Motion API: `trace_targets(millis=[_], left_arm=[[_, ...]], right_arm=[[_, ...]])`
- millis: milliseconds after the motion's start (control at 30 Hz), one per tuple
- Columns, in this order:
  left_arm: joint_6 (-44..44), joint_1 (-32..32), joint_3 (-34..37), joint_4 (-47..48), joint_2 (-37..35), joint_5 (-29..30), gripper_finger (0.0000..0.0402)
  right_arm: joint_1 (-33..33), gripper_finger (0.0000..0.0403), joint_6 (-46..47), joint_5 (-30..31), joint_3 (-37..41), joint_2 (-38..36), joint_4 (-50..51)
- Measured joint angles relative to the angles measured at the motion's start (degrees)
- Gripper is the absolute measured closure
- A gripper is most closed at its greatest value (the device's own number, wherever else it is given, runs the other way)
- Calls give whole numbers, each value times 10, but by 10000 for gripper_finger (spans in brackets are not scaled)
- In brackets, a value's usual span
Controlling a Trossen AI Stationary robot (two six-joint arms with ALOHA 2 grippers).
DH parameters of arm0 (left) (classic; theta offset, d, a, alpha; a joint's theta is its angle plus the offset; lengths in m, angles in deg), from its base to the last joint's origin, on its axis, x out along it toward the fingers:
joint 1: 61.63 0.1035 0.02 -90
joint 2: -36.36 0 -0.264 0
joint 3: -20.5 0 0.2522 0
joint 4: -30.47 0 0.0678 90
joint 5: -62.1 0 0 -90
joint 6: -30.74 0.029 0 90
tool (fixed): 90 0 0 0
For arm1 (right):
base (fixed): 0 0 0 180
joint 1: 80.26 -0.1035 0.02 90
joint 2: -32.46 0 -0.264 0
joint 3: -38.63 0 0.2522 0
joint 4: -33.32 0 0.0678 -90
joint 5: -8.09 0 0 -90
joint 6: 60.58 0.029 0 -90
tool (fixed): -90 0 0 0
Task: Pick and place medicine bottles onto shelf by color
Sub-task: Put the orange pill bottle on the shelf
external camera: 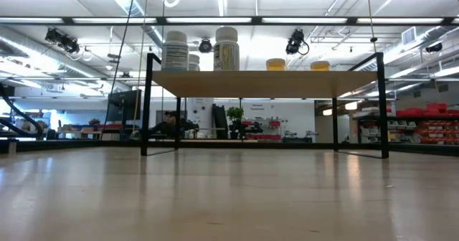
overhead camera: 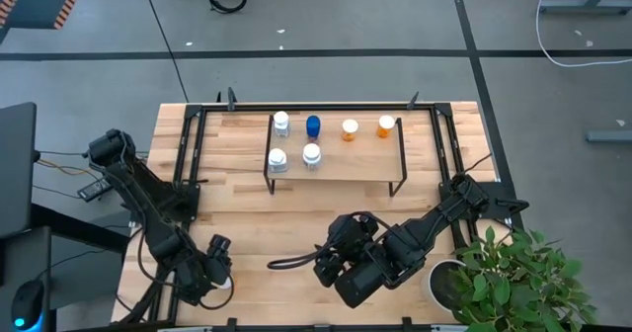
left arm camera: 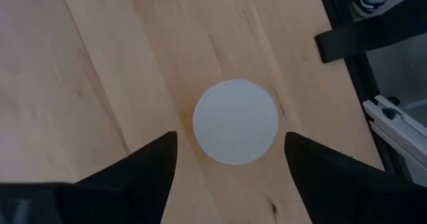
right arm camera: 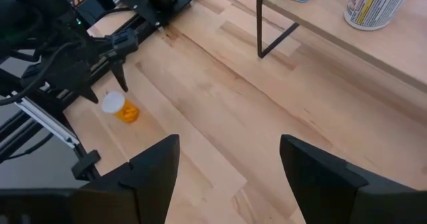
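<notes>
An orange bottle with a white cap [right arm camera: 120, 108] stands on the table near its near-left corner. From above it shows as a white disc [left arm camera: 235, 122]. My left gripper [left arm camera: 231, 139] points down over it, open, one finger on either side of the cap and apart from it; it is also in the high view [overhead camera: 217, 268] and the right wrist view [right arm camera: 119, 77]. My right gripper [right arm camera: 230, 151] is open and holds nothing, hovering over the table's near middle [overhead camera: 328, 263]. The shelf [overhead camera: 336, 164] carries three white bottles [overhead camera: 277, 159], a blue one [overhead camera: 313, 126] and two orange ones [overhead camera: 350, 129].
A potted plant [overhead camera: 513, 278] in a white pot stands at the table's near-right corner, beside my right arm. Black frame rails [overhead camera: 188, 149] run along the table's left and right sides. Bare wood [overhead camera: 296, 218] lies between the shelf and both grippers.
</notes>
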Motion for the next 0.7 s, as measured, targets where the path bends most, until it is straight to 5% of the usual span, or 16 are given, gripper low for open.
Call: trace_targets(millis=[700], left_arm=[[35, 5, 0, -20, 49, 6, 118]], right_arm=[[0, 136, -2, 0, 0, 0, -1]])
